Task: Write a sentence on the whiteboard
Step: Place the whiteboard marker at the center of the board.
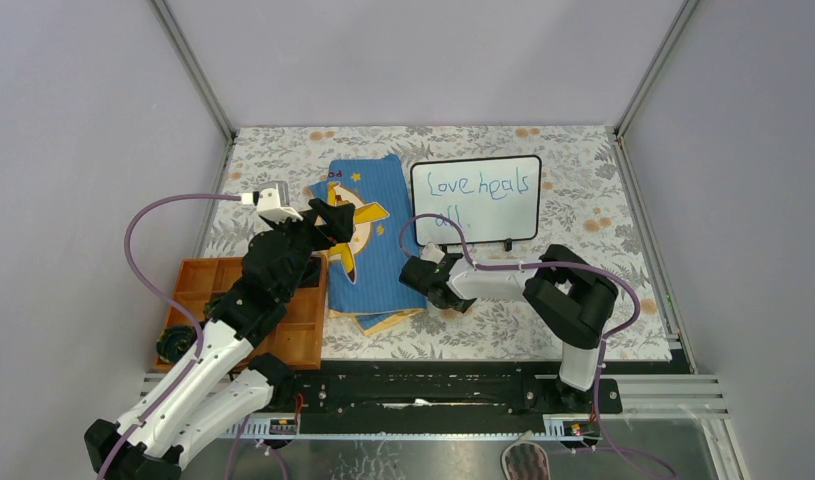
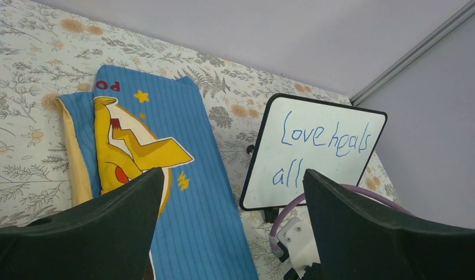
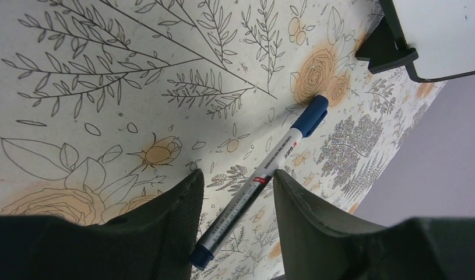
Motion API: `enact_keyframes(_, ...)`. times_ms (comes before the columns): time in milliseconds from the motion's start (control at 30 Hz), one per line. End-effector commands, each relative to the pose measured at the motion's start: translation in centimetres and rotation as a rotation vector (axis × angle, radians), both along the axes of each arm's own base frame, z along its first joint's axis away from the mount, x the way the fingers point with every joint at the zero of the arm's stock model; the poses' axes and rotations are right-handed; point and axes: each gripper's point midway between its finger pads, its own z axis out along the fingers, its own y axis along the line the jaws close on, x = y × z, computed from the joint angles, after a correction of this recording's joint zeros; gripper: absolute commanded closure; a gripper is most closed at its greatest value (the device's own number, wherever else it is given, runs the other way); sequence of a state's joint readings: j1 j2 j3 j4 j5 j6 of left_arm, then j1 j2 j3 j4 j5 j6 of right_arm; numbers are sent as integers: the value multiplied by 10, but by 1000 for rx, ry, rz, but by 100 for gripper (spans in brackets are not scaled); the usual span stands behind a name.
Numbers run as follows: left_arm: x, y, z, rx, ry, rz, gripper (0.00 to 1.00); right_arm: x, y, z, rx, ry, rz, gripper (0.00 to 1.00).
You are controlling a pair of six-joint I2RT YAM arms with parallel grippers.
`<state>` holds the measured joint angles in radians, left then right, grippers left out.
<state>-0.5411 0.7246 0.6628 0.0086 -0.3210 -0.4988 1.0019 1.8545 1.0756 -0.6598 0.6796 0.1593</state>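
Note:
The whiteboard (image 1: 493, 215) stands at the back of the table, and the blue sentence (image 1: 481, 185) "Love heals all" is on it in two lines. Both also show in the left wrist view, the whiteboard (image 2: 334, 178) and the sentence (image 2: 325, 137). A capped blue marker (image 3: 270, 169) lies flat on the floral table cover between the fingers of my right gripper (image 3: 238, 175), which is open and low over it, in front of the board (image 3: 444, 35). In the top view my right gripper (image 1: 411, 272) hides the marker. My left gripper (image 1: 335, 215) is open and empty above the cloth, and also shows in its own wrist view (image 2: 233, 172).
A blue cartoon-print cloth (image 1: 378, 270) lies left of the whiteboard, seen also in the left wrist view (image 2: 188, 175). An orange compartment tray (image 1: 198, 285) sits at the left under my left arm, with a dark round object (image 1: 178, 343) at its near corner. Metal frame posts stand at the back corners.

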Motion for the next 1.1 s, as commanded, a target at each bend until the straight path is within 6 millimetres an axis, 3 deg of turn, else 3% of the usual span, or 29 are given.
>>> enact_keyframes(0,1,2,5,-9,-25,5,5,-18,25,-26,157,125,-31,46)
enact_keyframes(1067,1,1,4,-9,-20,0,5,-25,36,-23,245,147,-44,30)
